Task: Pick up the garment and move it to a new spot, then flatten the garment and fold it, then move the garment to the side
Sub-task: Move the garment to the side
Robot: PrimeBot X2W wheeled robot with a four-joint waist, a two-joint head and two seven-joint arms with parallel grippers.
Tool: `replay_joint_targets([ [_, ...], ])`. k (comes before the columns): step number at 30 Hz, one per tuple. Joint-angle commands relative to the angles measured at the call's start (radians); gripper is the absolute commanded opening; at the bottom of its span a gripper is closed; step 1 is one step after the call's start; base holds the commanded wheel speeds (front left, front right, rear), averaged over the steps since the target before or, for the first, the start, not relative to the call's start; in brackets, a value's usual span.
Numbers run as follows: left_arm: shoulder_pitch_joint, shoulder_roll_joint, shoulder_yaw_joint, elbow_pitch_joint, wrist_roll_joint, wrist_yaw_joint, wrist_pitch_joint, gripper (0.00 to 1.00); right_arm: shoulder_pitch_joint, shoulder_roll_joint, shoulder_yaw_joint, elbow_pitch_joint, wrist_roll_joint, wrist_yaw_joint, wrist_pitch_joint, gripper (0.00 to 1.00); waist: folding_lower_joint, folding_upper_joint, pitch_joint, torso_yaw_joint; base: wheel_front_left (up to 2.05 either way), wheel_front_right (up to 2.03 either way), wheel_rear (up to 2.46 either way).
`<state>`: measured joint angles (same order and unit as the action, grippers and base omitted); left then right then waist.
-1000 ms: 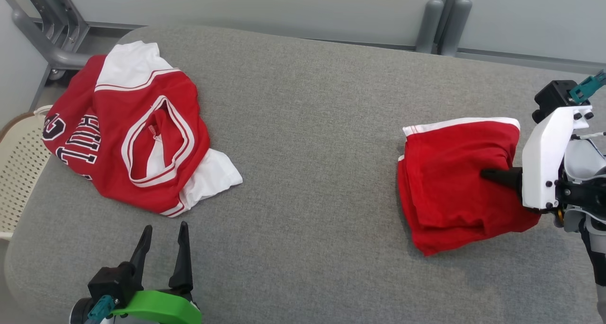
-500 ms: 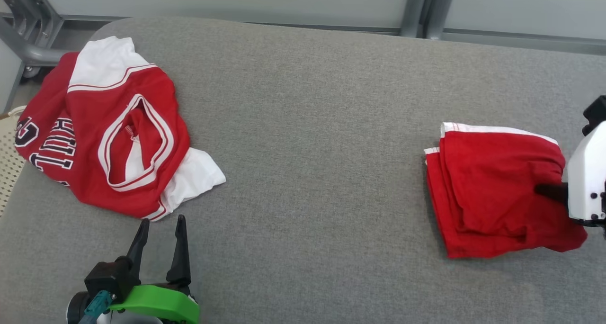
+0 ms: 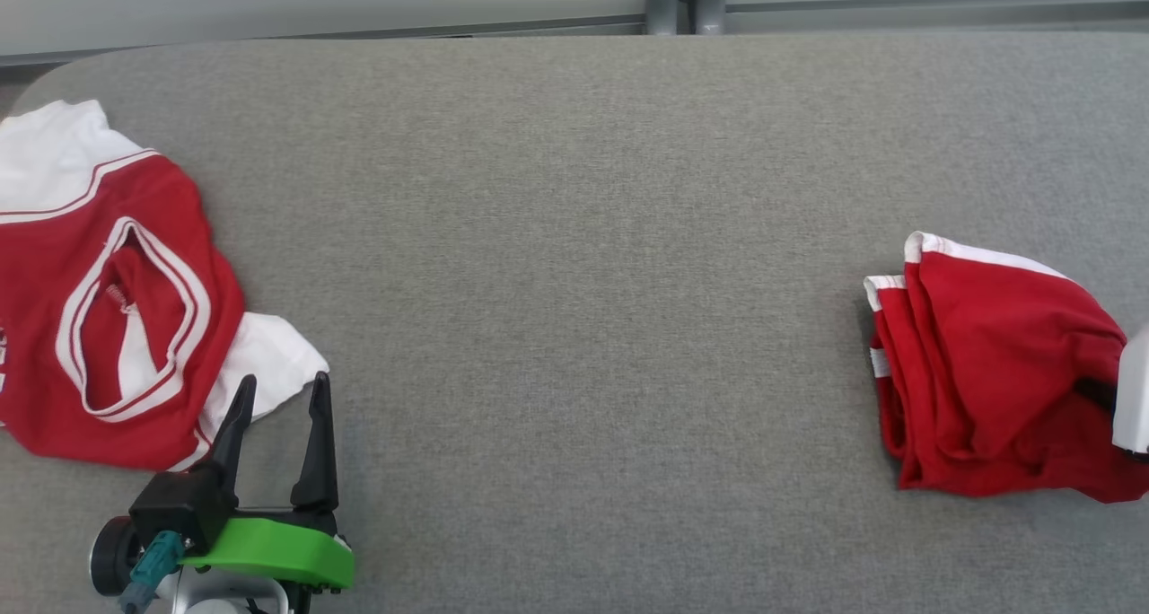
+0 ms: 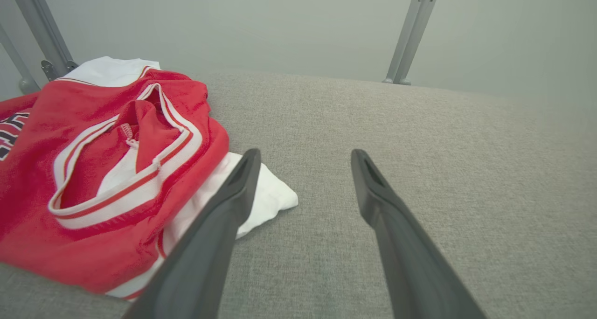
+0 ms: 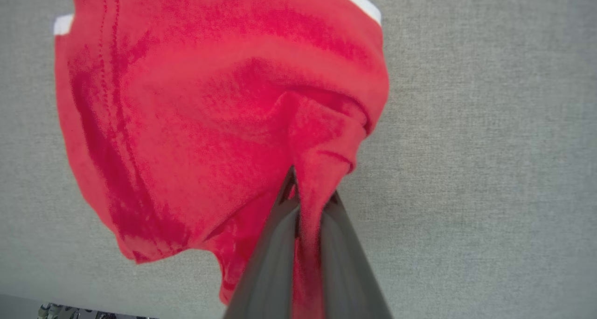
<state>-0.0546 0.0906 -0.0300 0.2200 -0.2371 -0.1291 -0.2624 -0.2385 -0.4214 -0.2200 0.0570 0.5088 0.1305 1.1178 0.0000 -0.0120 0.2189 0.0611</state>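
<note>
Cloth from the folded red garment (image 3: 978, 372) is pinched between the nearly closed fingers of our right claw (image 5: 310, 193), which grips a gathered ridge at the garment's edge. We see the garment by the right edge of the grey counter (image 3: 574, 192), red with white trim along its far side, its layers stacked on the padding. Our left claw (image 3: 283, 381) stands wide and holds nothing, near the front edge toward the left corner. Its left finger crosses in front of the white corner of a crumpled red and white jersey (image 3: 108, 327) that sprawls along the left edge; whether they touch we cannot tell. The two pieces lie well apart.
</note>
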Motion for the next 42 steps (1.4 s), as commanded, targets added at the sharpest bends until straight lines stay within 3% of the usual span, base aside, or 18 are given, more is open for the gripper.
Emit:
replay_joint_targets([
  [1, -0.018, 0.012, -0.001, -0.004, 0.002, -0.003, -0.003, 1.00, 0.002, -0.008, -0.002, 0.010, -0.011, 0.000, -0.017, 0.00, 0.0000, 0.0120, 0.038, -0.058, 0.00, 0.00, 0.00],
  [10, -0.043, 0.043, -0.019, -0.027, -0.001, -0.003, -0.003, 1.00, -0.045, -0.050, 0.031, 0.131, -0.107, 0.000, -0.220, 0.00, 0.0000, 0.0120, 0.110, -0.123, 0.00, 0.00, 0.00],
  [21, -0.077, 0.055, -0.044, -0.025, -0.005, -0.003, -0.003, 1.00, -0.206, -0.128, 0.130, 0.235, -0.181, 0.000, -0.419, 0.00, 0.0000, 0.0120, 0.158, -0.108, 0.00, 0.00, 0.00],
  [28, -0.082, 0.054, -0.045, -0.018, -0.007, -0.003, -0.003, 1.00, -0.312, -0.211, 0.179, 0.280, -0.195, 0.000, -0.519, 0.00, 0.0000, 0.0120, 0.163, -0.094, 0.00, 0.00, 0.00],
  [33, -0.079, 0.062, -0.043, -0.019, -0.003, -0.003, -0.003, 1.00, -0.350, -0.241, 0.162, 0.352, -0.215, 0.000, -0.564, 0.00, 0.0000, 0.0120, 0.178, -0.091, 0.00, 0.00, 0.00],
  [42, -0.107, 0.074, -0.060, -0.018, 0.001, -0.002, -0.003, 1.00, -0.360, -0.210, 0.015, 0.511, -0.292, 0.000, -0.634, 0.00, 0.0000, 0.0120, 0.212, -0.088, 0.00, 0.00, 0.00],
])
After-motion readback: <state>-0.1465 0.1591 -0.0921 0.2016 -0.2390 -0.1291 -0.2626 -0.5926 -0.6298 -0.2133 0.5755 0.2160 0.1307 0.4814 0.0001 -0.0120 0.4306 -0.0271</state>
